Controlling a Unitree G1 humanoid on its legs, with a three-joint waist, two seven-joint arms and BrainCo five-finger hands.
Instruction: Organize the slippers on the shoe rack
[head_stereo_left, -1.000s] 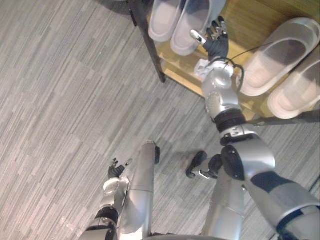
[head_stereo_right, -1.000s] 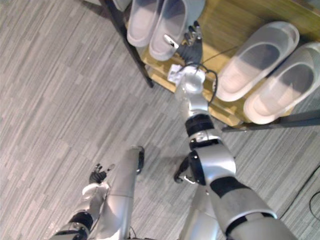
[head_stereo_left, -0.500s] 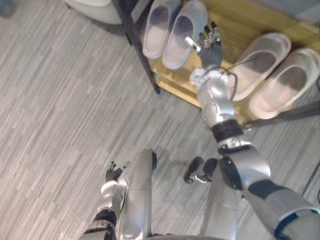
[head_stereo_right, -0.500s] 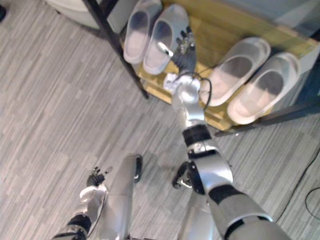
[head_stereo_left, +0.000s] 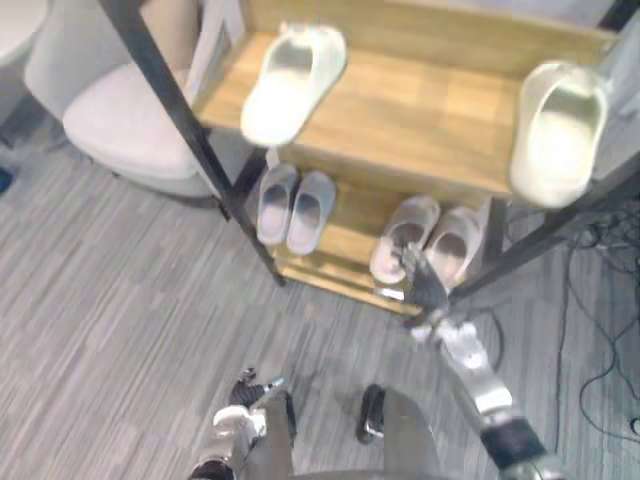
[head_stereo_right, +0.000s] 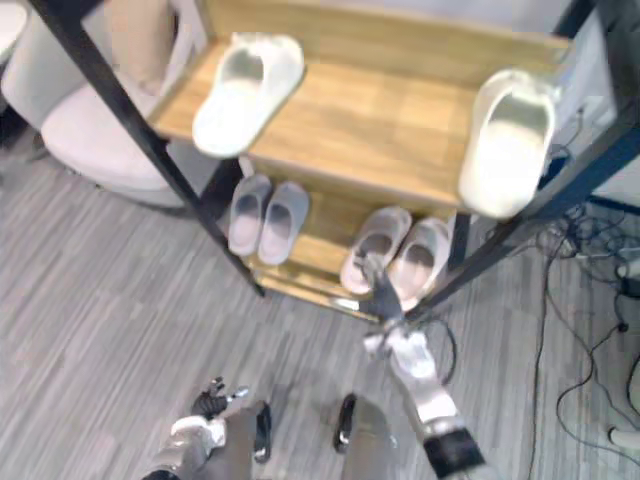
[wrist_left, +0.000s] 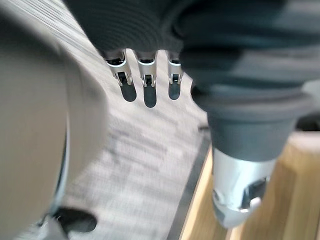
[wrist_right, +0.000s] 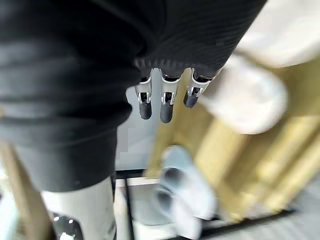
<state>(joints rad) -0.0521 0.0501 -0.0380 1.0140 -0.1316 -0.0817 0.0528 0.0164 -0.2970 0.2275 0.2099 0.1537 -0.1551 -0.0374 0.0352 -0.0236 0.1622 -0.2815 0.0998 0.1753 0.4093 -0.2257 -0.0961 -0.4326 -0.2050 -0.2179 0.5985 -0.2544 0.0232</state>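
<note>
Your camera has swung up and back, so the shoe rack now shows its upper shelf. Your right hand has drawn away from the rack's left pair, back to the front edge by the right pair.

The 2 eye views look steeply down from the head, sharing the shoe rack and floor, while the wrist cameras sit tight behind the left hand and right hand, looking out along them.
</note>
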